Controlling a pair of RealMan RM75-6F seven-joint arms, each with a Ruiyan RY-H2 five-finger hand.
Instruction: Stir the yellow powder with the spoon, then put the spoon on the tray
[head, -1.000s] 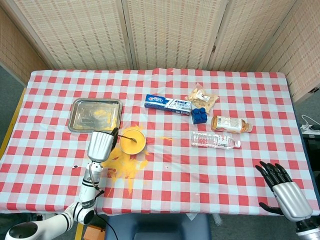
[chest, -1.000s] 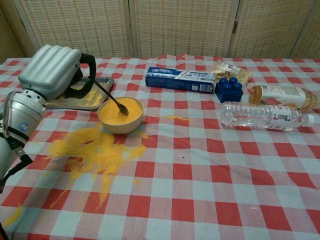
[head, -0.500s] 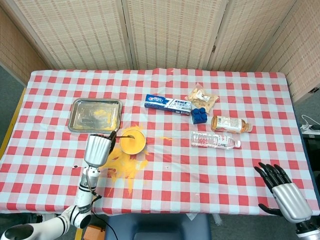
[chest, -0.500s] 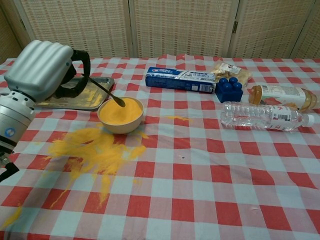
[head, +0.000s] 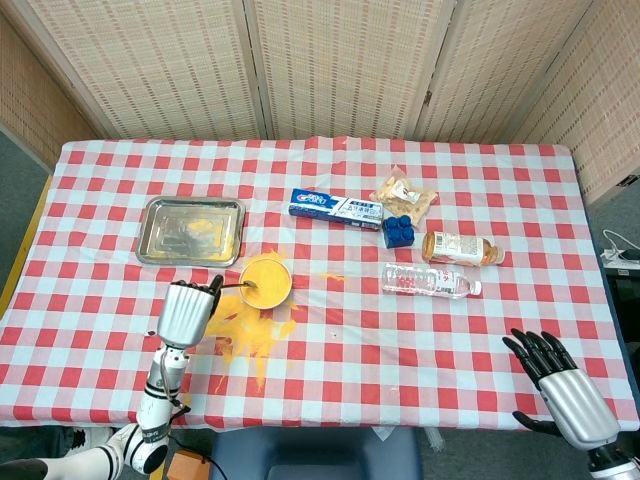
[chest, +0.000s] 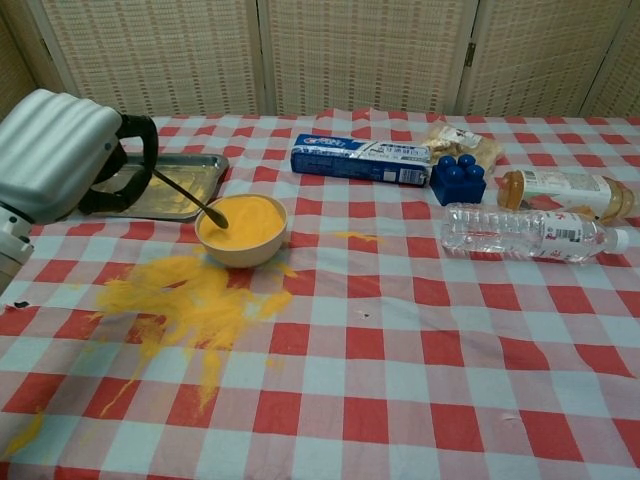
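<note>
A cream bowl of yellow powder stands left of the table's middle. My left hand sits to its left and grips a thin metal spoon by the handle. The spoon's tip rests at the left edge of the powder inside the bowl. A steel tray dusted with yellow lies behind and left of the bowl. My right hand hangs open at the table's front right corner, holding nothing.
Spilled yellow powder covers the cloth in front of the bowl. A toothpaste box, blue block, snack bag, tea bottle and water bottle lie to the right.
My left hand has drawn back to the left and toward me, pulling the spoon from the bowl's middle to its left edge. The right hand has barely moved.
</note>
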